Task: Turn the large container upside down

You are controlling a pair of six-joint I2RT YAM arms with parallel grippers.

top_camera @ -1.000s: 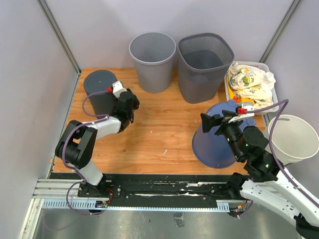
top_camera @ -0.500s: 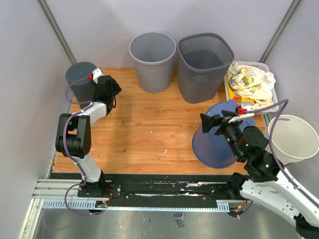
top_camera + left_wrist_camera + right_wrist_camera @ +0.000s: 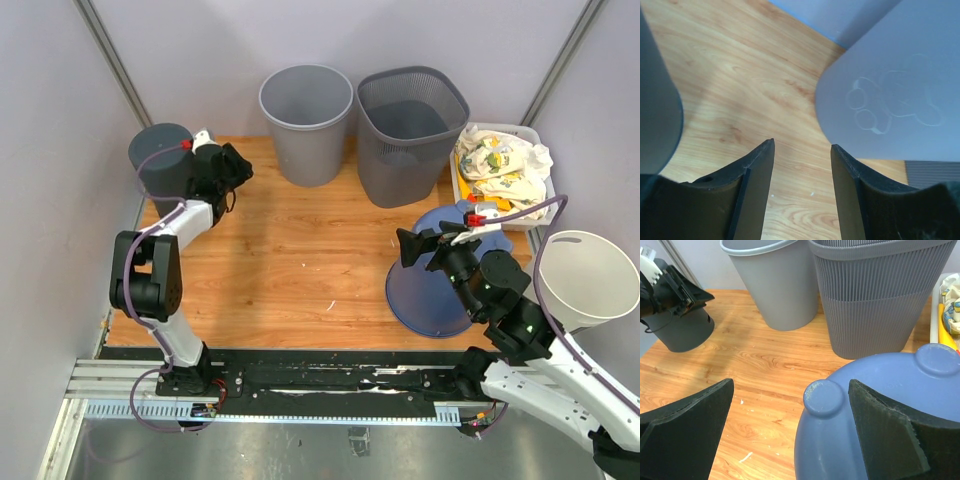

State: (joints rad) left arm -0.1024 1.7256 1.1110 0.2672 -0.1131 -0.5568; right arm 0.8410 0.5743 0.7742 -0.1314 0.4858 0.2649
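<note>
Blue container (image 3: 432, 297), ribbed grey bin (image 3: 408, 172), wood-grain table (image 3: 300, 250)

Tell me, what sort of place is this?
Probably a robot test booth: partition walls around a wooden table, left arm and right arm bolted at its edge, plus a round bin and ribbed bin.

The dark grey container (image 3: 160, 165) now sits farther out toward 10 o'clock. The left gripper (image 3: 243, 168) is off it at its 3 o'clock side, jaws wider apart and seemingly empty. The right gripper (image 3: 420, 248) is shifted slightly toward 9 o'clock.
</note>
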